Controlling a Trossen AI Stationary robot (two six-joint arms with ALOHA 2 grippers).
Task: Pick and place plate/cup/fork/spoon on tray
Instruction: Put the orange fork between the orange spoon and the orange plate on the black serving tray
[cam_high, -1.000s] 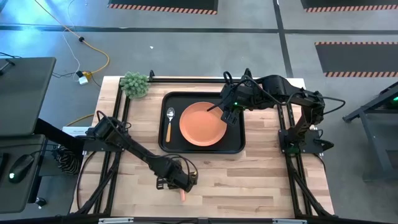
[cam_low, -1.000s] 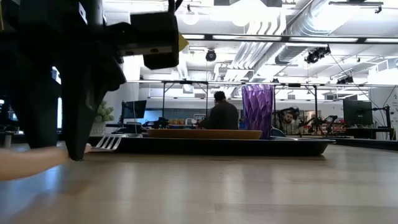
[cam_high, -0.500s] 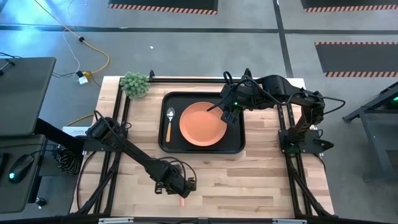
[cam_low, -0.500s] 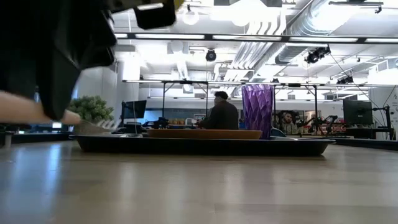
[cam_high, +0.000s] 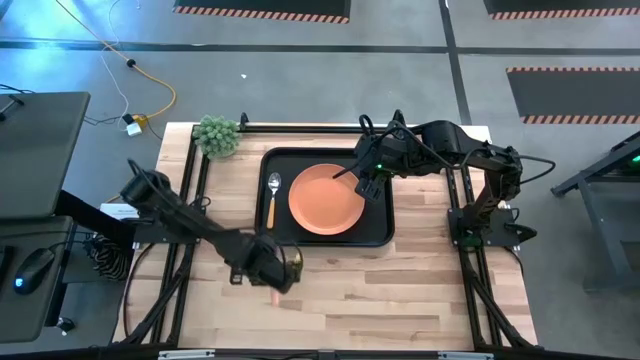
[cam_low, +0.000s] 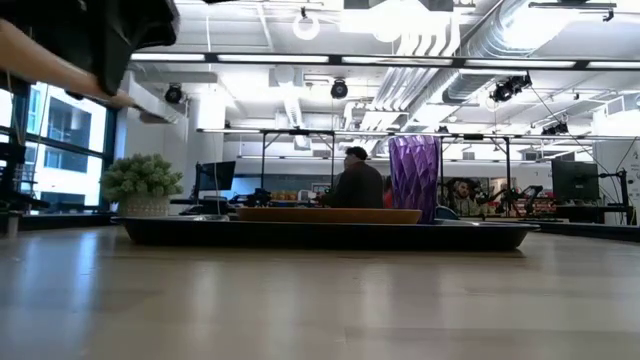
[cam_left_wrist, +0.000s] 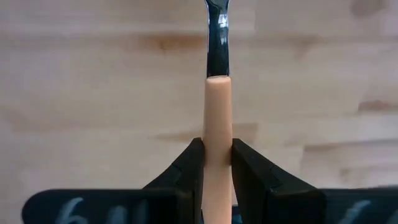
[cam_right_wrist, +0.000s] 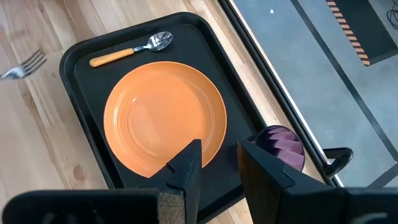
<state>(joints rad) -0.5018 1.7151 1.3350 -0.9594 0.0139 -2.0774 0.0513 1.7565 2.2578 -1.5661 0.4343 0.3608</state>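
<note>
My left gripper (cam_high: 268, 270) hangs above the bare wood in front of the black tray (cam_high: 275, 232), shut on the fork (cam_left_wrist: 217, 93). The fork's silver tines (cam_right_wrist: 23, 65) point toward the tray. On the tray lie the orange plate (cam_high: 326, 199) and, to its left, the spoon (cam_high: 272, 195). The purple cup (cam_right_wrist: 281, 146) stands on the tray to the right of the plate. My right gripper (cam_right_wrist: 217, 163) waits open above the plate's right edge, next to the cup, with nothing between its fingers. My left gripper pinches the fork's orange handle (cam_left_wrist: 217, 142) between its two fingers, on the part toward the metal neck; the handle's free end runs back out of sight behind the fingers. The fingers come from above, pointing down, and lie across the handle. The fork is lifted clear of the table.
A small potted plant (cam_high: 217, 135) stands at the far left corner of the table. Bare wood lies in front of the tray and to its left. In the low view, a person (cam_low: 358, 185) sits in the room beyond the table.
My left gripper has risen from the table with the fork and moved a little toward the table's left and far edges, toward the tray. The fork, which lay on the wood, now hangs clear of it.
</note>
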